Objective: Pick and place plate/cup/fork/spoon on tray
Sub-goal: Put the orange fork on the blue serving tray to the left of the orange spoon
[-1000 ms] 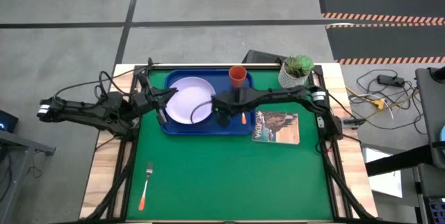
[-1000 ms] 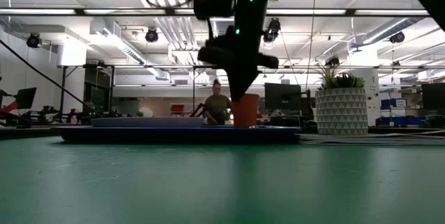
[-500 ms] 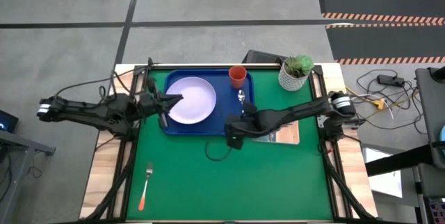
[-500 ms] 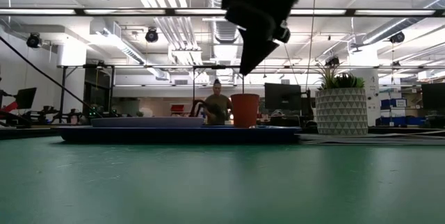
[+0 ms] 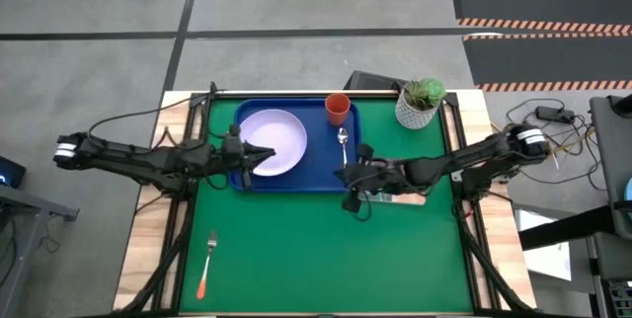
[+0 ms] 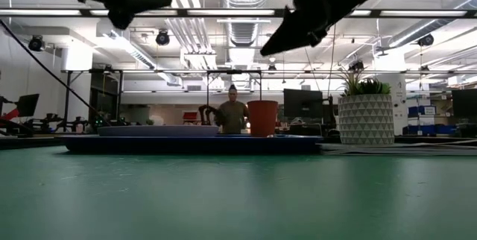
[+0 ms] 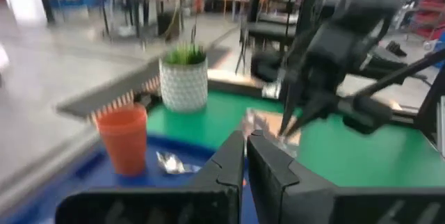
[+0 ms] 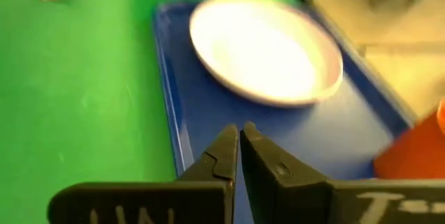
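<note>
The whole lower half of the green bench (image 5: 326, 249) lies open, with only the fork (image 5: 206, 264) at lower left. Up top, the tray (image 5: 321, 175), plant pot (image 5: 419, 103) and booklet (image 5: 410, 196) crowd the way, with both arms reaching in across the middle.

the blue tray (image 6: 186, 144) lies far back on the green desk (image 6: 238, 195). the orange cup (image 6: 262, 118) stands on it. a white pot with a plant (image 6: 366, 117) stands beside. two dark arms hang above. a person (image 6: 232, 113) stands far behind.
</note>
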Controlling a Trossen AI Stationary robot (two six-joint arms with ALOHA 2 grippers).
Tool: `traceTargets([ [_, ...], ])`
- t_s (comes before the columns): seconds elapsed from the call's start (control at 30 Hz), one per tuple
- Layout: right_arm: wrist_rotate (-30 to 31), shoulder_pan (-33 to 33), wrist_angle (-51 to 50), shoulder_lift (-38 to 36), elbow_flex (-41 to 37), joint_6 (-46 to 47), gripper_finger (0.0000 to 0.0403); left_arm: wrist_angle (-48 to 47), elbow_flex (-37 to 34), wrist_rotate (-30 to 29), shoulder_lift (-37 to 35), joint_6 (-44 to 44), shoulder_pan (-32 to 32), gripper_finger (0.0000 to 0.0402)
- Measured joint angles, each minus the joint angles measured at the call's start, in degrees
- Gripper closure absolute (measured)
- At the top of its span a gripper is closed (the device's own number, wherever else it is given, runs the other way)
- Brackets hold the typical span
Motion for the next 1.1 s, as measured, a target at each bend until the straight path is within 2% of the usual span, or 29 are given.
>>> traceTargets([
  [0.17, -6.47, -1.25, 9.20, -5.57, -5.87, -8.39, 0.0394, -0.27, 0.00, 0.82, 4.60, -8.99, 0.00, 0.0401],
  [0.33, -10.47, -3.89, 13.17, -10.12, -9.01, -13.54, 0.0394, -0.28, 0.17, 2.49, 8.87, -17.21, -0.05, 0.0401],
  [0.63, -21.90, -11.12, 18.13, -13.57, -12.52, -19.17, 0.0394, -0.14, 2.89, 2.82, 14.37, -27.13, -0.11, 0.0401],
  [0.97, -22.62, -14.14, 18.66, -17.41, -14.98, -19.20, 0.0394, -0.24, 3.91, 6.40, 15.46, -41.82, -0.79, 0.0401],
  [1.1, -24.79, -14.14, 18.96, -20.18, -15.51, -19.72, 0.0394, -0.27, 5.11, 12.07, 15.40, -53.66, -0.87, 0.0401],
])
